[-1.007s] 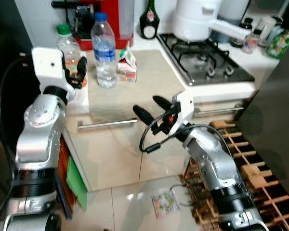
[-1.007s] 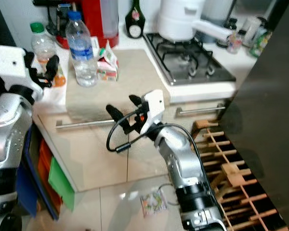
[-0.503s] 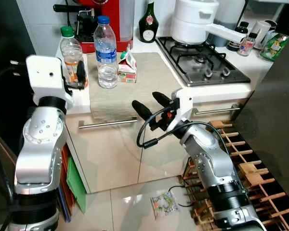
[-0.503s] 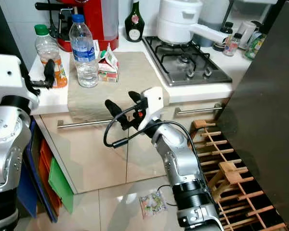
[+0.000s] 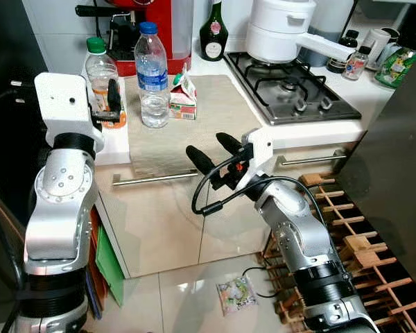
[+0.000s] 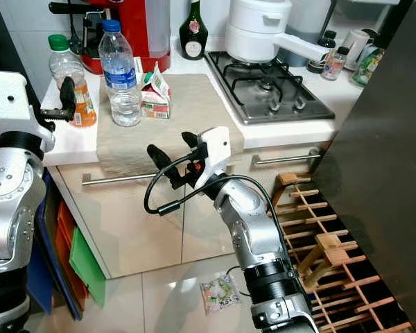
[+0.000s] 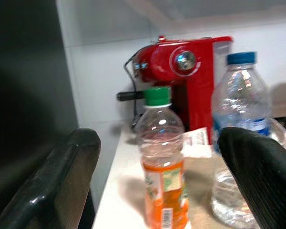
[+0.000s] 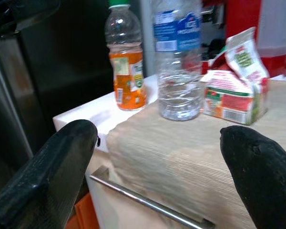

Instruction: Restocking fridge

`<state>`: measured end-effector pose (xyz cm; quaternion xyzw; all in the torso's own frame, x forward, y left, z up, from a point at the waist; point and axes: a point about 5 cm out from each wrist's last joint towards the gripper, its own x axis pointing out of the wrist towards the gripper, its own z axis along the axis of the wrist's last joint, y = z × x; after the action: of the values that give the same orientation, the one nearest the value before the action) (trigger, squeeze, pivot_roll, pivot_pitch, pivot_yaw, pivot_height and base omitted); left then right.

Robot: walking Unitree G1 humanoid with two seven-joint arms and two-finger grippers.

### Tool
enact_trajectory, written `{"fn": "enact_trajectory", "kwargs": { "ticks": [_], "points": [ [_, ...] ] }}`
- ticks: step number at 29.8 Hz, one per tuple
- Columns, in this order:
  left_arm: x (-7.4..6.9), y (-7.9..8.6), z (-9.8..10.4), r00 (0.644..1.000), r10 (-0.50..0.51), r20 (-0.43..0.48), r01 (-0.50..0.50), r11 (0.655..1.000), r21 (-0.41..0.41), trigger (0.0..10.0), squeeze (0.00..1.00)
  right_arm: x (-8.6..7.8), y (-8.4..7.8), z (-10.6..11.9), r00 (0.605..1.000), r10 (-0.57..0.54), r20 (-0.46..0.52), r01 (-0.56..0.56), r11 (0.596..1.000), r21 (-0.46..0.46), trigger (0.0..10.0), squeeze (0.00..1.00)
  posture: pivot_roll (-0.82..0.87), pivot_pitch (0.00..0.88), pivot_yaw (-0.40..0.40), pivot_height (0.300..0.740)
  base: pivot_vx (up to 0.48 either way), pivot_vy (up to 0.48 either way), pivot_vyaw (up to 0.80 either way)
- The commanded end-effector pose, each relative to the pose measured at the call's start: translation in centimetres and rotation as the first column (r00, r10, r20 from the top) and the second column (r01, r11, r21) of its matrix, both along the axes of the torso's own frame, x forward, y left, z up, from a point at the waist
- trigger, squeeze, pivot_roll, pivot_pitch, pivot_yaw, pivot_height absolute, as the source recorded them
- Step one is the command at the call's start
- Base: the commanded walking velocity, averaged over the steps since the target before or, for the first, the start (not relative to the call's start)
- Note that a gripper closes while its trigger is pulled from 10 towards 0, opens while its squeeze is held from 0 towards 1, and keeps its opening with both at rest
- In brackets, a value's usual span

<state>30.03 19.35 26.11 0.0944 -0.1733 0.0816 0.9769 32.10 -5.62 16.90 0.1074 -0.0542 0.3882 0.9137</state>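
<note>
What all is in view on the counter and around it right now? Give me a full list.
Juice bottle: 1, green cap, orange label, counter's left edge.
Water bottle: 1, clear, blue cap, on beige mat.
Small carton: 1, red and green, beside the water bottle.
Coffee machine: 1, red, counter back.
Dark bottle: 1, counter back.
White pot: 1, on gas hob.
Wrapper: 1, on floor.
Left gripper: open, facing juice bottle.
Right gripper: open, before counter.

The juice bottle (image 5: 101, 78) stands partly hidden behind the left gripper (image 5: 111, 104); the coffee machine (image 5: 149, 28) runs off the top edge.
</note>
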Motion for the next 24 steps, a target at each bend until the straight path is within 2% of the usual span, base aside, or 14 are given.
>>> {"fn": "enact_trajectory", "kwargs": {
  "ticks": [1, 5, 6, 12, 15, 18, 21, 24],
  "points": [
    [-0.1, -0.4, 0.2, 1.000, -0.024, 0.009, 0.024, 1.000, -0.003, 10.0, 0.00, 0.1, 0.0, 0.7, 0.999, -0.003, 0.036, 0.003, 1.000, 0.001, 10.0, 0.00, 0.00, 0.000, -0.025, 0.740, 0.000, 0.000, 0.56],
    [0.2, -0.5, 0.1, 1.000, -0.015, -0.006, 0.015, 1.000, -0.007, 10.0, 0.00, 0.4, -0.3, 0.7, 0.999, -0.034, 0.031, 0.034, 0.999, 0.005, 10.0, 0.00, 0.00, 0.000, -0.024, 0.740, 0.000, 0.000, 0.55],
    [0.3, -0.5, 0.2, 1.000, -0.016, -0.005, 0.016, 1.000, 0.001, 10.0, 0.00, 0.8, -0.6, 0.6, 0.997, -0.071, 0.016, 0.071, 0.997, 0.008, 10.0, 0.00, 0.00, 0.000, -0.024, 0.740, 0.000, 0.000, 0.00],
    [0.5, -0.8, 0.5, 0.998, -0.060, 0.003, 0.060, 0.998, -0.003, 10.0, 0.00, 0.9, -0.8, 0.6, 0.996, -0.082, 0.016, 0.082, 0.997, 0.010, 10.0, 0.00, 0.00, 0.000, -0.023, 0.740, 0.000, 0.000, 0.00],
    [0.4, -1.3, 1.7, 0.995, -0.081, 0.063, 0.079, 0.996, 0.032, 10.0, 0.00, 1.0, -0.9, 0.8, 0.995, -0.097, 0.022, 0.097, 0.995, 0.025, 10.0, 0.00, 0.00, 0.000, -0.023, 0.740, 0.441, 0.000, 0.00],
    [0.2, -1.5, 3.1, 0.989, -0.064, 0.134, 0.056, 0.997, 0.061, 10.0, 0.00, 1.1, -1.0, 1.1, 0.993, -0.112, 0.032, 0.110, 0.993, 0.042, 10.0, 0.00, -0.01, 0.000, -0.022, 0.740, 0.464, 0.000, 0.00],
    [0.1, -1.5, 3.4, 0.988, -0.053, 0.148, 0.045, 0.997, 0.058, 10.0, 0.00, 1.1, -1.0, 1.2, 0.993, -0.111, 0.034, 0.109, 0.993, 0.045, 10.0, 0.00, -0.01, 0.000, -0.020, 0.740, 0.459, 0.000, 0.00],
    [0.3, -1.5, 2.9, 0.990, -0.061, 0.123, 0.057, 0.998, 0.038, 10.0, 0.00, 1.1, -0.9, 1.2, 0.994, -0.098, 0.045, 0.096, 0.995, 0.034, 10.0, 0.00, -0.01, 0.000, -0.021, 0.740, 0.456, 0.000, 0.22]
  ]
}}
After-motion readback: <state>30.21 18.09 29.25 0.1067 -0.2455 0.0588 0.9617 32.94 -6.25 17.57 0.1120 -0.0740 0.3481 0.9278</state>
